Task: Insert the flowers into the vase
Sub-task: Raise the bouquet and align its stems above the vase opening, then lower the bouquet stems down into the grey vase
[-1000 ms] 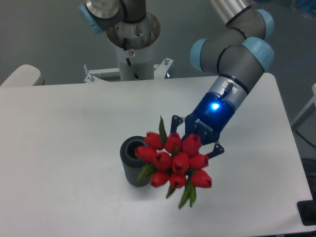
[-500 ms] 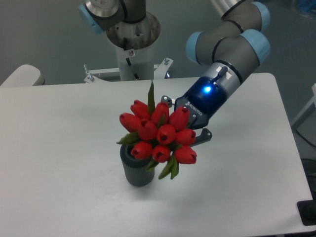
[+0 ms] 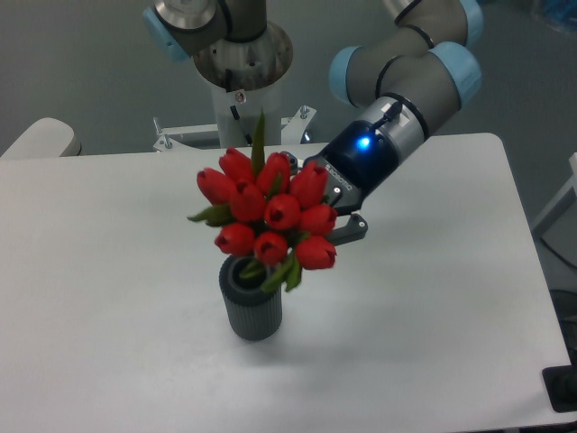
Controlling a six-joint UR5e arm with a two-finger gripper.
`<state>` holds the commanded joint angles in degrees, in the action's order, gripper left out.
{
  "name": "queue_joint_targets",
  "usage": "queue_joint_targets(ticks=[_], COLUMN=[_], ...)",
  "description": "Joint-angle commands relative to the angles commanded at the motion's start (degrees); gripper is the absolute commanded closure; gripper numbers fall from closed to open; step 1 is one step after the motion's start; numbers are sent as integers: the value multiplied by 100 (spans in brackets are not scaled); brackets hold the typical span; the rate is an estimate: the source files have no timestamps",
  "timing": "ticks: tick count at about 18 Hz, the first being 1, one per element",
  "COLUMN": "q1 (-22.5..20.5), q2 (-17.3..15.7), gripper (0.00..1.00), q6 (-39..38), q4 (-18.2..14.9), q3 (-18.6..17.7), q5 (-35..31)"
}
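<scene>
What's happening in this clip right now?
The arm's gripper holds a bunch of red tulips by the stems, which are hidden behind the blooms, tilted toward the camera above a dark grey ribbed vase on the white table. The lowest leaves hang at the vase's rim, but the flowers do not look seated in it yet.

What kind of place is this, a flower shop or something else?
Likely a robotics lab, not a shop: a UR5e arm bolted beside a bare white table, its end effector holding red tulips over a grey vase.
</scene>
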<state>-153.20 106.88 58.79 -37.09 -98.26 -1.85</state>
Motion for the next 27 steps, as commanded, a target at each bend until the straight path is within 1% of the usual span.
queue_joint_targets(ticks=[3,5,7,13,20,24,27], q1=[18,-17,-26,0,-17,-44,-18], q2=[0,-9,0,-9,0,-9,0], gripper=[68,68,68,68,68,68,68], q6=[150,159,255,668,782,1186,1319], q4=[0,0,0,0,0,0,0], q3=[-44,-53,-53,-317,-422,-659,-765], q5=[342,457,458,467,467,475,475])
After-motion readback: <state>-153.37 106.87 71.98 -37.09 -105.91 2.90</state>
